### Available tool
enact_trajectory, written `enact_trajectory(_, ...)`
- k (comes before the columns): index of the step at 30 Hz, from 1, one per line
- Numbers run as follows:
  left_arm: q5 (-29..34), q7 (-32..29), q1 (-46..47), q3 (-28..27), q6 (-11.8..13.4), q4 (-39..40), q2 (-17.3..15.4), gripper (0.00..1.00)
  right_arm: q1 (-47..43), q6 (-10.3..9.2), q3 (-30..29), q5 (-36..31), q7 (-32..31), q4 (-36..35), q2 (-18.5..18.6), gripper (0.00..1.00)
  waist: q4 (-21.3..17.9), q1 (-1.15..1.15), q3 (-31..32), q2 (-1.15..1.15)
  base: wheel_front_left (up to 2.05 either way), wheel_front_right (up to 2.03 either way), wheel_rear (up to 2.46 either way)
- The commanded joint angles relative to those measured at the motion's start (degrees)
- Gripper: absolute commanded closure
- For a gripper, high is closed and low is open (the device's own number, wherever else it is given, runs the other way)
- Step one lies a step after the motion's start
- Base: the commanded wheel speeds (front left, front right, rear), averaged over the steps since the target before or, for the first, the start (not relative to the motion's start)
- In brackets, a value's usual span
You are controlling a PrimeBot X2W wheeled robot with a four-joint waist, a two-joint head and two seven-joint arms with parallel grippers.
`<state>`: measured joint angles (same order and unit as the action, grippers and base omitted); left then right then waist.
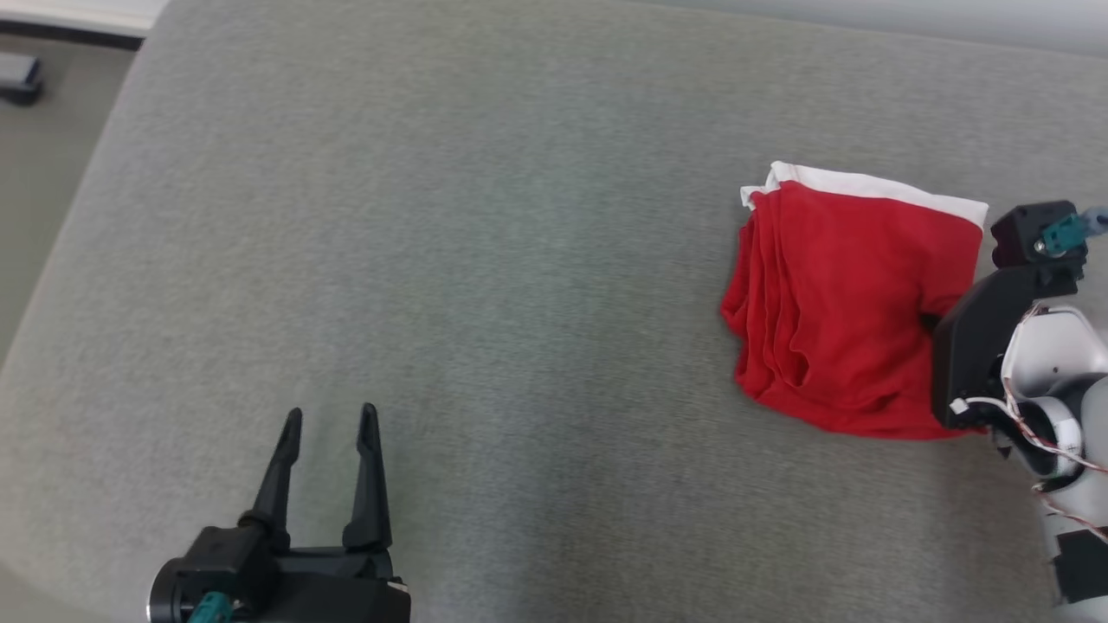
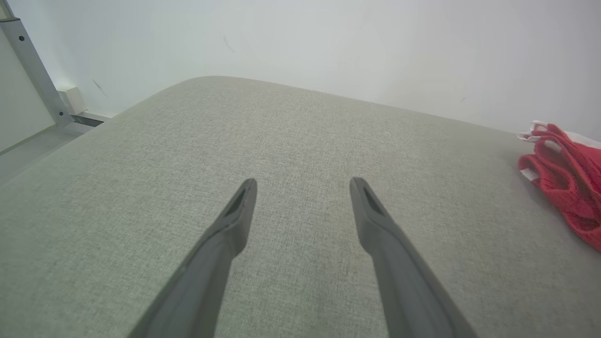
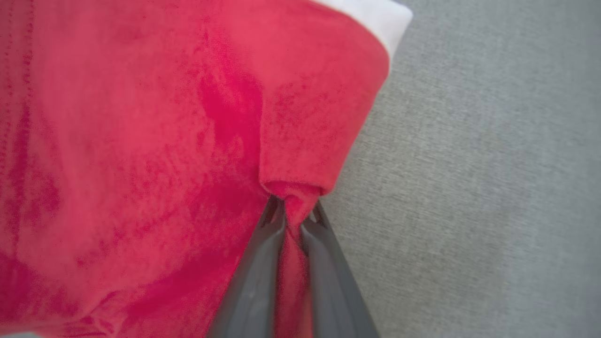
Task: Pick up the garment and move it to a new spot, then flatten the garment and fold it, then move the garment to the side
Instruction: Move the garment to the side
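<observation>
The garment (image 1: pixel 844 303) is red with a white band, folded into a thick stack at the right of the grey surface. Its edge also reaches into the left wrist view as a red garment (image 2: pixel 570 183) at far right. My right gripper (image 3: pixel 293 211) is shut on a pinch of the garment's red fabric (image 3: pixel 141 141) at its right edge; in the head view its fingertips are hidden behind its black body (image 1: pixel 982 346). My left gripper (image 1: pixel 331 420) stands open at the lower left, far from the cloth, nothing between its fingers (image 2: pixel 239 206).
The grey fabric surface (image 1: pixel 485 260) spreads wide between the two arms. Its left edge drops to the floor (image 1: pixel 35 173), where a small dark object (image 1: pixel 19 78) lies. A pale wall (image 2: pixel 328 42) rises behind the surface's far edge.
</observation>
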<state>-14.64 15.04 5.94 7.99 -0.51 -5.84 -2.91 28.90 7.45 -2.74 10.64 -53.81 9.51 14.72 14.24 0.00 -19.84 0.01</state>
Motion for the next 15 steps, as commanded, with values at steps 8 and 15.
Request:
enact_trajectory(8,-0.8,0.2,0.7,-1.4,-0.8,1.8,0.0,0.00,4.4,0.02,7.6,5.6,-5.6,-7.7,8.0,1.00,-10.2,0.00,2.1,-0.01,0.00,0.00,0.00)
enact_trajectory(15,0.6,0.2,2.0,-2.5,-1.9,1.9,0.0,0.00,8.8,0.02,12.6,9.8,-10.2,-12.6,11.1,1.00,-18.0,0.00,0.1,-0.01,0.00,0.00,0.00)
